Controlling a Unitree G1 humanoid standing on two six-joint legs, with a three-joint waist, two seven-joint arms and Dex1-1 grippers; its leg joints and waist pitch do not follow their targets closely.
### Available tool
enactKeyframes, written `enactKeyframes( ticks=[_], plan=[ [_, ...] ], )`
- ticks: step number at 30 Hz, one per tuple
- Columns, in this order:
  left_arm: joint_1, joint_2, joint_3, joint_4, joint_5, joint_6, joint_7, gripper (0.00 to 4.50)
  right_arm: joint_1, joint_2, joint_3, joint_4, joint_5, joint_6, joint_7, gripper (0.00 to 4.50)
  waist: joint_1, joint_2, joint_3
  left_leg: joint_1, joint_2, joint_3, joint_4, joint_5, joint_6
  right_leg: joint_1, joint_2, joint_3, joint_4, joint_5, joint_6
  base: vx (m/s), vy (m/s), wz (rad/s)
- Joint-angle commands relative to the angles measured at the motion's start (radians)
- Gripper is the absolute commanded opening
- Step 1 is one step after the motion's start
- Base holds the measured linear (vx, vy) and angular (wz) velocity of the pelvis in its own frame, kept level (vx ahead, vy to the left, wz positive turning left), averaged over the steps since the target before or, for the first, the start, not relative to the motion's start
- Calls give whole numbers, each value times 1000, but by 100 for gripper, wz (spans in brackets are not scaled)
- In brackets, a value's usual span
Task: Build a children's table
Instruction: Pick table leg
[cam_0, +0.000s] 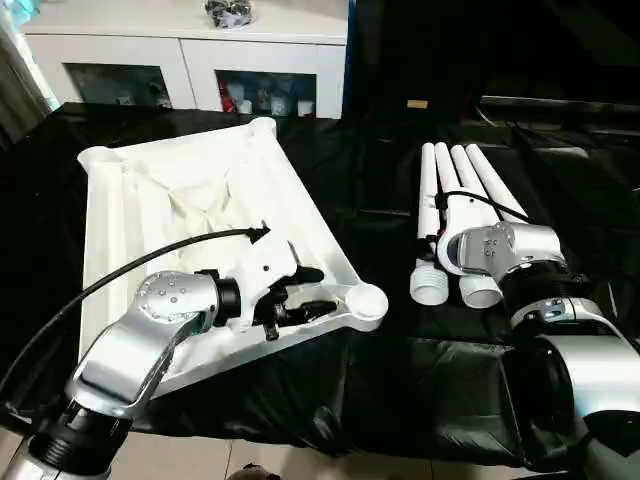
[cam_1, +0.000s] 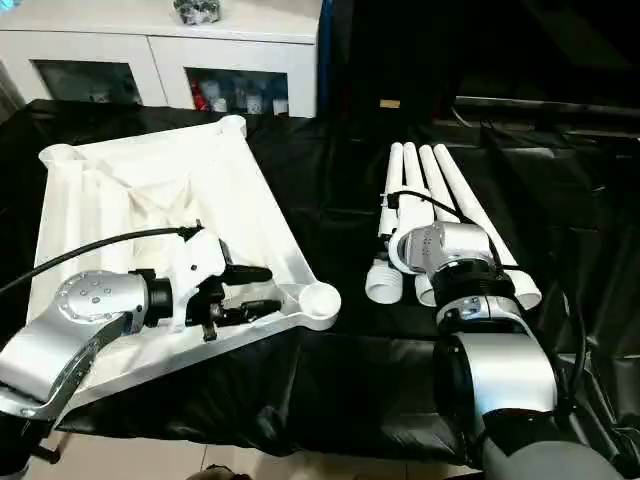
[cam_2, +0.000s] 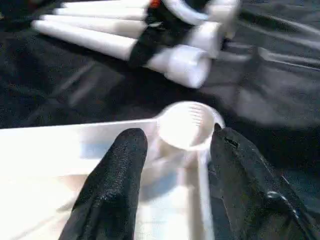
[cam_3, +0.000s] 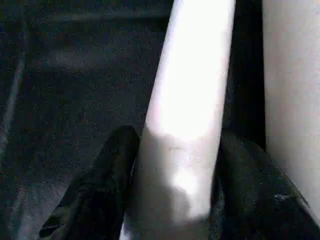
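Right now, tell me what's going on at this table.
A humanoid robot is putting together a white children's table on a black cloth. The table top lies upside down on the left. The left gripper holds its near rim beside a round corner socket, one finger inside the rim and one outside. Four white legs lie side by side on the right, none fitted yet. The right gripper has its fingers on either side of one leg.
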Motion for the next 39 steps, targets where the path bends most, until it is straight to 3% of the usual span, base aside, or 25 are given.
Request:
enactKeyframes(
  ticks=[1, 4, 5, 6, 7, 8, 10, 13, 14, 16, 17, 18, 19, 20, 21, 22, 23, 25, 26, 27, 28, 29, 32, 37, 39],
  plan=[
    [-34, -3, 25, 41, 31, -4, 42, 241, -26, -8, -15, -31, 9, -32, -14, 225, -1, 6, -74, 20, 87, -33, -68, -90, -11, 46, -97, 62, -68, 10, -274, 0, 0, 0],
    [-81, -24, 43, 109, 65, 0, 110, 274, 10, -3, -23, -122, 23, -49, 7, 198, 1, 0, -76, 19, 87, -33, -67, -79, 1, 49, -99, 61, -66, 30, -280, 0, 0, 0],
    [-117, -53, 76, 150, 61, 14, 161, 274, 54, 10, -41, -217, 54, -23, 27, 195, 3, 2, -75, 18, 86, -32, -66, -70, 8, 50, -96, 62, -66, 47, -266, 0, 0, 0],
    [-118, -54, 78, 151, 60, 15, 163, 278, 57, 10, -42, -221, 56, -21, 28, 191, 4, 7, -79, 21, 88, -34, -65, -63, 8, 51, -97, 61, -61, 64, -268, 0, 0, 0],
    [-130, -66, 91, 162, 49, 21, 175, 287, 76, 16, -49, -258, 65, -6, 33, 188, 5, 3, -79, 20, 90, -35, -66, -50, 19, 52, -99, 61, -62, 91, -266, 0, 0, 0],
    [-141, -82, 109, 163, 25, 36, 183, 302, 108, 30, -67, -310, 92, 19, 40, 186, 8, 16, -84, 22, 90, -39, -64, -43, 18, 51, -102, 59, -57, 103, -274, 0, 0, 0],
    [-160, -116, 137, 161, -23, 82, 190, 316, 174, 51, -86, -402, 137, 36, 64, 186, 11, 15, -81, 21, 91, -37, -64, -47, 25, 52, -102, 61, -60, 132, -283, 0, 0, 0],
    [-205, -187, 181, 185, -69, 141, 242, 342, 269, 86, -94, -549, 216, -65, 179, 186, 22, 3, -81, 20, 92, -36, -65, -69, 28, 53, -109, 61, -66, 83, -288, 0, 0, 0],
    [-217, -213, 198, 192, -87, 159, 259, 351, 299, 92, -90, -598, 243, -93, 230, 186, 27, 7, -81, 21, 94, -34, -63, -78, 31, 51, -111, 62, -66, 75, -287, 0, 0, 0],
    [-228, -248, 221, 198, -116, 175, 279, 356, 327, 95, -83, -642, 265, -113, 277, 186, 32, 5, -79, 20, 96, -36, -65, -84, 40, 51, -110, 60, -70, 59, -284, 0, 0, 0],
    [-254, -325, 266, 210, -187, 223, 311, 373, 382, 95, -85, -747, 328, -90, 356, 185, 33, -6, -75, 18, 96, -34, -68, -85, 47, 53, -109, 61, -74, 39, -282, 0, 0, 0],
    [-261, -340, 277, 213, -202, 236, 319, 373, 390, 95, -89, -766, 343, -82, 370, 185, 41, -1, -75, 20, 98, -36, -66, -88, 48, 52, -113, 61, -74, 26, -279, 0, 0, 0],
    [-302, -430, 340, 237, -289, 314, 368, 385, 443, 90, -112, -887, 445, -21, 460, 185, 45, -10, -72, 17, 94, -30, -66, -90, 57, 55, -110, 62, -76, 10, -278, 0, 0, 0],
    [-317, -463, 359, 247, -330, 337, 372, 394, 468, 83, -119, -941, 496, 6, 511, 185, 61, -3, -76, 25, 98, -35, -61, -94, 63, 51, -116, 62, -77, 4, -280, 0, 0, 0],
    [-334, -495, 382, 256, -382, 361, 376, 394, 495, 74, -123, -990, 542, 31, 555, 185, 62, -9, -73, 19, 98, -36, -64, -90, 78, 50, -116, 61, -81, -14, -277, 0, 0, 0],
    [-344, -516, 397, 260, -419, 376, 378, 397, 512, 67, -123, -1020, 568, 47, 580, 185, 64, 0, -72, 16, 96, -37, -64, -89, 78, 51, -116, 61, -80, -26, -274, 0, 0, 0],
    [-361, -542, 421, 265, -459, 395, 389, 406, 532, 56, -115, -1049, 584, 62, 594, 185, 71, -2, -71, 15, 96, -39, -63, -92, 82, 49, -116, 61, -88, -58, -263, 0, 0, 0],
    [-378, -574, 436, 260, -508, 413, 388, 422, 560, 37, -92, -1093, 601, 72, 620, 185, 69, -8, -67, 12, 93, -39, -67, -103, 72, 48, -113, 60, -95, -110, -245, 0, 0, 0],
    [-380, -581, 424, 249, -500, 406, 382, 436, 573, 31, -81, -1109, 606, 66, 634, 185, 73, 13, -67, 12, 93, -42, -65, -106, 64, 48, -114, 60, -96, -126, -240, 0, 0, 0],
    [-381, -592, 420, 240, -507, 399, 376, 436, 581, 24, -69, -1119, 601, 58, 645, 185, 70, 5, -67, 14, 95, -43, -68, -119, 60, 47, -112, 61, -103, -146, -222, 0, 0, 0],
    [-383, -606, 429, 236, -531, 403, 378, 438, 588, 14, -52, -1124, 584, 47, 654, 185, 68, 9, -67, 9, 91, -44, -68, -118, 56, 50, -112, 60, -103, -157, -214, 0, 0, 0],
    [-386, -623, 443, 229, -556, 414, 385, 442, 599, 4, -35, -1134, 570, 38, 664, 185, 65, 3, -67, 10, 90, -43, -69, -125, 52, 49, -110, 60, -109, -179, -204, 0, 0, 0],
    [-394, -650, 471, 213, -600, 458, 397, 450, 619, -16, -19, -1160, 567, 49, 679, 185, 64, 3, -65, 9, 90, -44, -69, -120, 48, 48, -108, 59, -109, -199, -192, 0, 0, 0],
    [-390, -649, 478, 204, -617, 468, 416, 450, 618, -19, -19, -1168, 577, 56, 679, 185, 64, 7, -69, 11, 93, -46, -69, -99, 61, 44, -107, 58, -107, -162, -198, 0, 0, 0],
    [-390, -643, 469, 199, -594, 454, 462, 433, 621, -24, 9, -1182, 567, 37, 669, 185, 66, 8, -72, 11, 97, -48, -69, -85, 63, 44, -107, 57, -102, -121, -202, 0, 0, 0]
  ],
)
